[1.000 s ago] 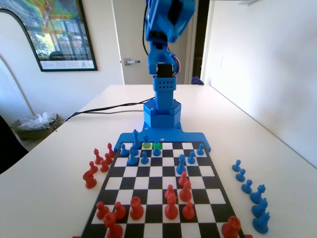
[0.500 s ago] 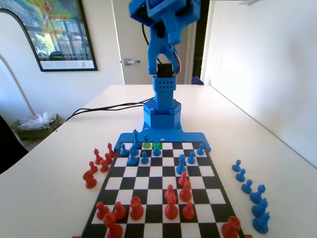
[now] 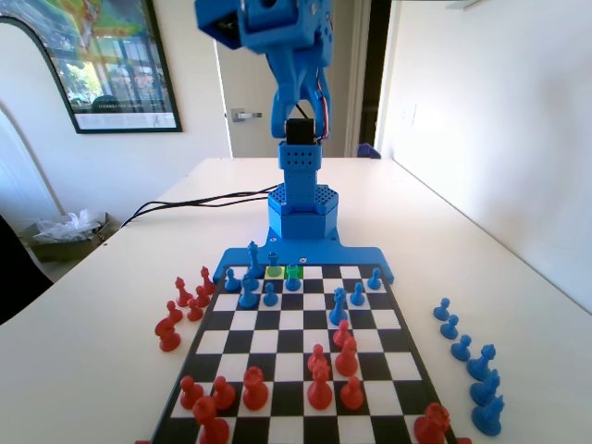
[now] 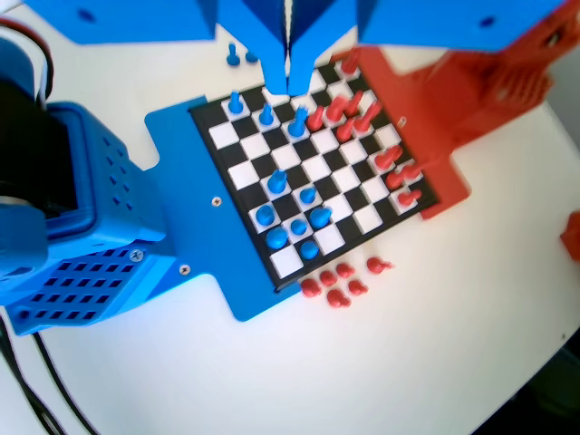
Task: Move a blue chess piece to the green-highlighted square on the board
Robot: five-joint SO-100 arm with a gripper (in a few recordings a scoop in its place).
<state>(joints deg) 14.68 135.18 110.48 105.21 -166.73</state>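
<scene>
The blue chess piece (image 3: 293, 280) looks light, hard, slippery; pinch its knob. The jaws hang high, clenched, empty.

The blue chess piece (image 3: 293, 281) stands upright directly in front of the green-highlighted square (image 3: 294, 271) in the far row of the board (image 3: 277, 388) in the fixed view.

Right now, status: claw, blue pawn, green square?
Claw shut, empty, high above the board. Green-highlighted square on the back row; blue chess piece directly in front of it, untouched. Other blue pieces crowd nearby squares.
</scene>
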